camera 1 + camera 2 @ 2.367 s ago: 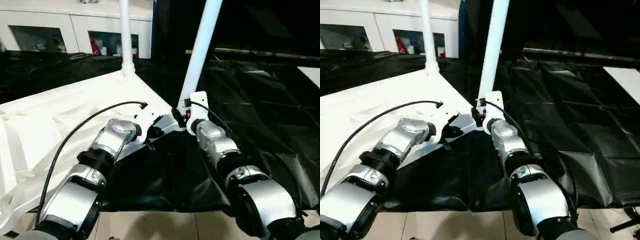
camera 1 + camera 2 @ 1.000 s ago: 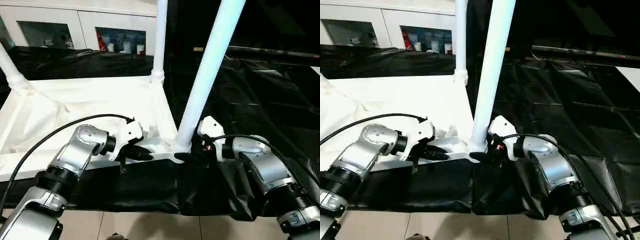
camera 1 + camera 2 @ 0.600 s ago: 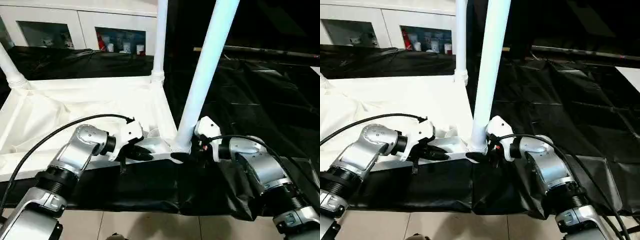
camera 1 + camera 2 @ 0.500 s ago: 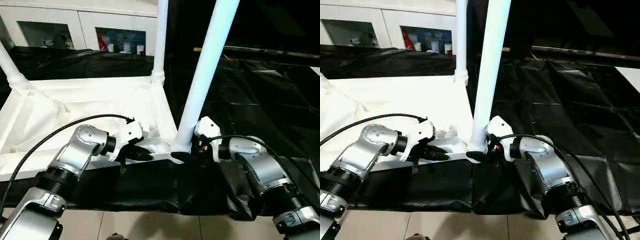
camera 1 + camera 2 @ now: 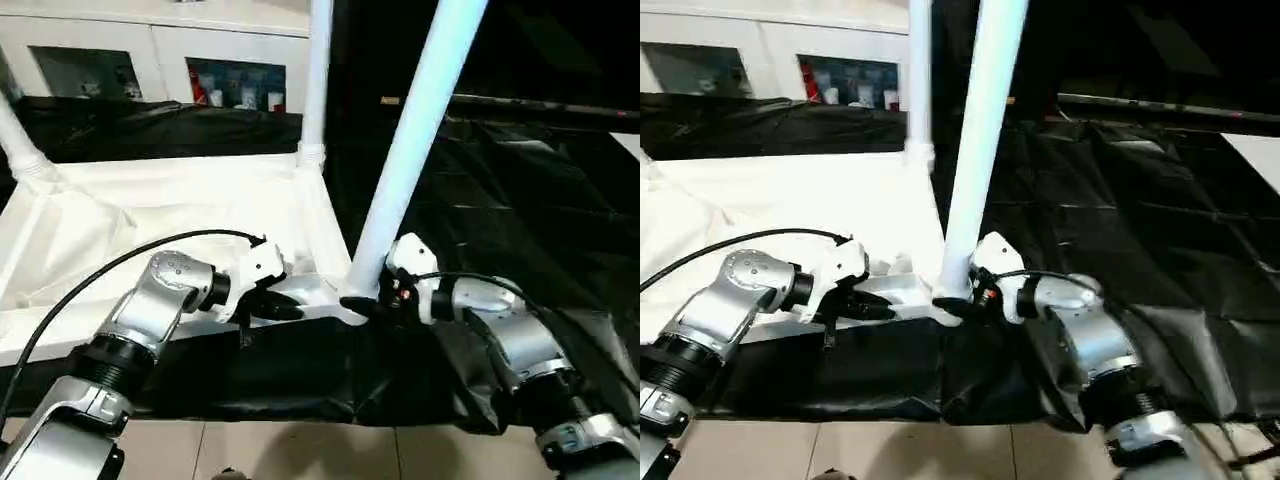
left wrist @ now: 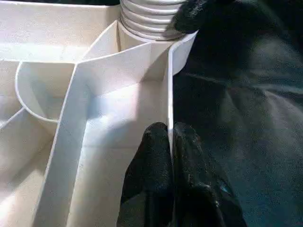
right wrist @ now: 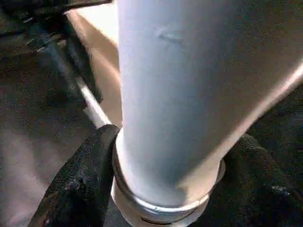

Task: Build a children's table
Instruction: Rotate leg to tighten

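The children's table lies upside down at centre-left of the head view on the black cloth. Its near corner socket holds the near leg. The left gripper pinches the table's front rim. The right gripper wraps both fingers around that leg's base; since a second ago its spread has not changed.

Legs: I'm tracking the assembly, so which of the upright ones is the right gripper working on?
The near leg at the tabletop's front corner; the right gripper brackets its base. The other legs stand farther back.
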